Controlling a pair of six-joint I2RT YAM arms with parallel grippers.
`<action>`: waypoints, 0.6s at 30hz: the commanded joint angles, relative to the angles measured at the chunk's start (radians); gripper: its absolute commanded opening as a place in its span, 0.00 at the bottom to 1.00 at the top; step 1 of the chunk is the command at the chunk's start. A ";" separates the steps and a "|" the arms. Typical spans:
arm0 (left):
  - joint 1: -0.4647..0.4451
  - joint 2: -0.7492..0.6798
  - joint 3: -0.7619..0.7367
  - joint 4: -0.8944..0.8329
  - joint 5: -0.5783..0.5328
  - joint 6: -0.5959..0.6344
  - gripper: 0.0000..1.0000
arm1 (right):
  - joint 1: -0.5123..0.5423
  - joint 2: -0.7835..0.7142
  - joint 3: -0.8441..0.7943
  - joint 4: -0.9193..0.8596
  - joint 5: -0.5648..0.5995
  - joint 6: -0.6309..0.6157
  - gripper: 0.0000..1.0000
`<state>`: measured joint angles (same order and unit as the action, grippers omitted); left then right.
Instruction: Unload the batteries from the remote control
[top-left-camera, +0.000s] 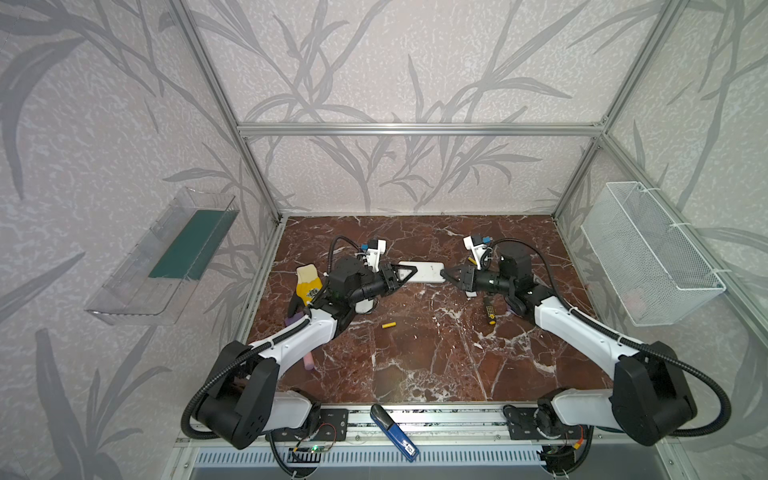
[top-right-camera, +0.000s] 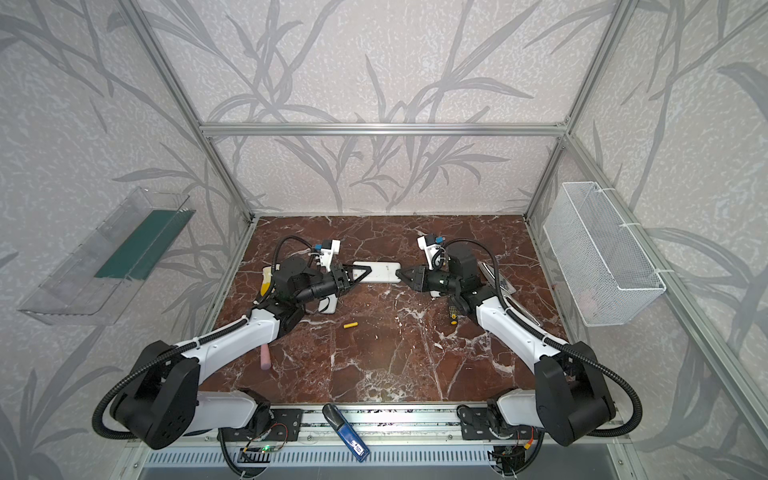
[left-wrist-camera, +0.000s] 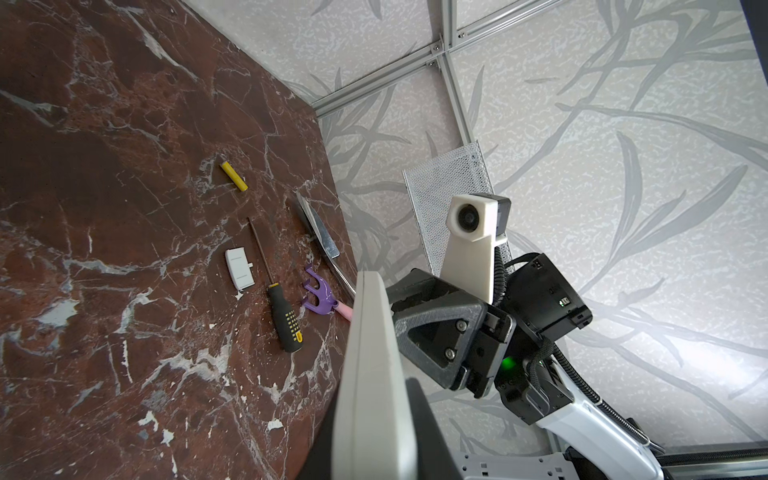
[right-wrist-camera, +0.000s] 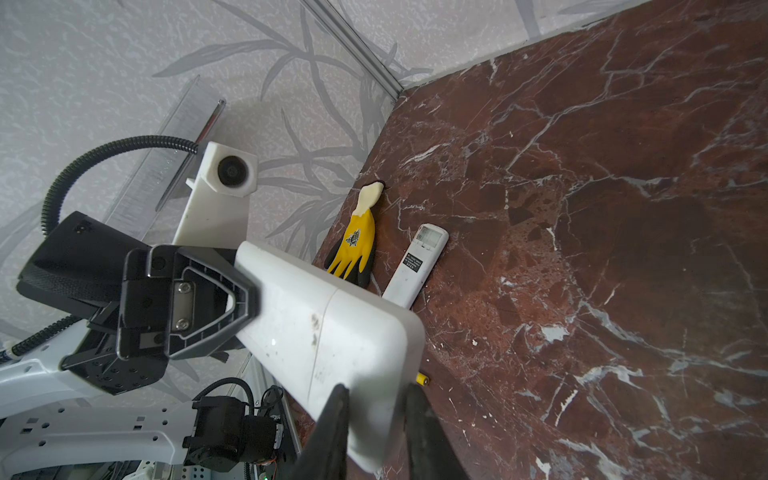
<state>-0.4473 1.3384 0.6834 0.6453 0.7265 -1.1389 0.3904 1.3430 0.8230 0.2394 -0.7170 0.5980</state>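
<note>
The remote (top-left-camera: 426, 272) is up off the table (top-left-camera: 436, 365), spanned between both grippers toward the back-middle of the work area. The left gripper (top-left-camera: 409, 273) is clamped nearly closed on one end and acts as the vice. The right gripper (top-left-camera: 446, 274) has its fingers (right-wrist-camera: 332, 424) straddling the opposite end. Its jaws are narrow, but from the right wrist view I can't tell whether the pads are biting or just short of contact. The two-ended hold in the air makes sense: one side fixes the body, the other gets a clean purchase on the end it needs to work. The long axis runs left-right in both top views, roughly level, roughly parallel to the back wall, broad face up. The right wrist view shows a seam (right-wrist-camera: 322, 332) across the body near the right gripper's end. I read that as the battery door, in place, so the battery end points at the right gripper and no cells inside are visible. One yellow battery (top-left-camera: 389, 325) lies flat on the table, nearer the robot base than the remote and well apart from it, axis close to left-right, slightly skewed. A loose white cover (left-wrist-camera: 240, 268) and a second remote (right-wrist-camera: 417, 266) also lie on the table. My call for the next move: slide the door off along the long axis.
</note>
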 joint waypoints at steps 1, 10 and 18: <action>-0.013 -0.010 0.013 0.161 0.080 -0.068 0.00 | 0.003 0.004 0.010 0.055 -0.053 0.005 0.28; -0.015 -0.022 0.016 0.167 0.079 -0.076 0.00 | 0.004 0.010 0.032 0.079 -0.089 0.016 0.47; -0.015 -0.020 0.007 0.270 0.085 -0.139 0.00 | -0.002 0.033 0.012 0.175 -0.131 0.101 0.30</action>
<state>-0.4480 1.3388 0.6815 0.7601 0.7612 -1.2095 0.3786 1.3495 0.8295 0.3687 -0.8200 0.6853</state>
